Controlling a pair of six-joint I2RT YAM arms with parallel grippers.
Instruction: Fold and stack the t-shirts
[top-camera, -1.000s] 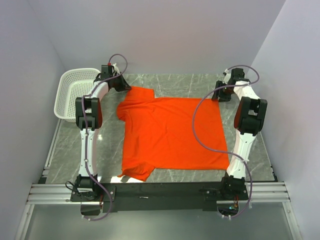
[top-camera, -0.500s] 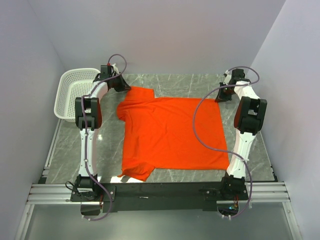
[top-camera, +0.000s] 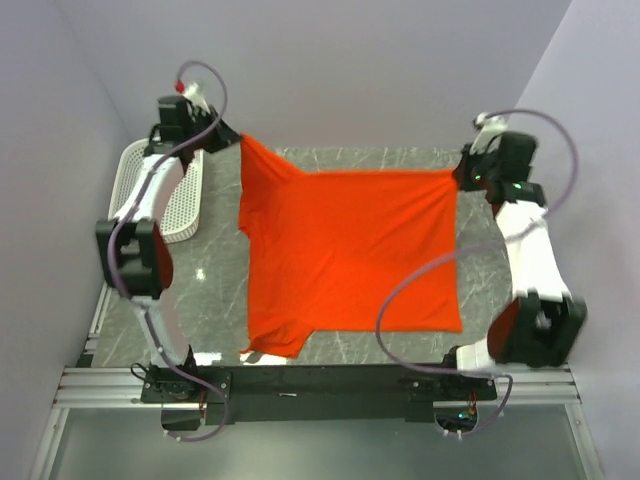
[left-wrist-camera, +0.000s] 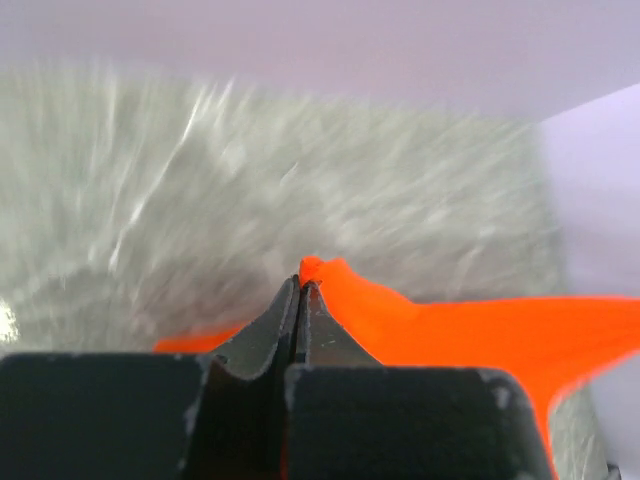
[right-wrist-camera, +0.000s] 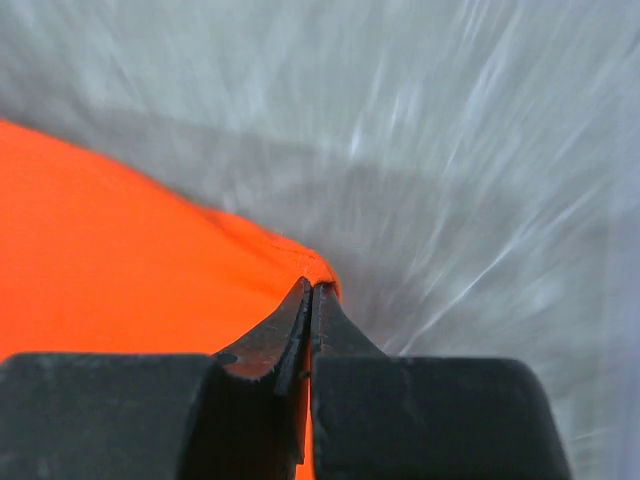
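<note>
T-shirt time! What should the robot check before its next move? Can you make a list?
1. Left end effector shut on a far corner of the t-shirt: ok.
2. Right end effector shut on the other far corner: ok.
3. Far edge stretched straight between them: no, it dips.
4. Near hem resting on the table: ok.
5. Near sleeve lying flat: cannot tell.
6. Basket apart from the shirt: ok.
</note>
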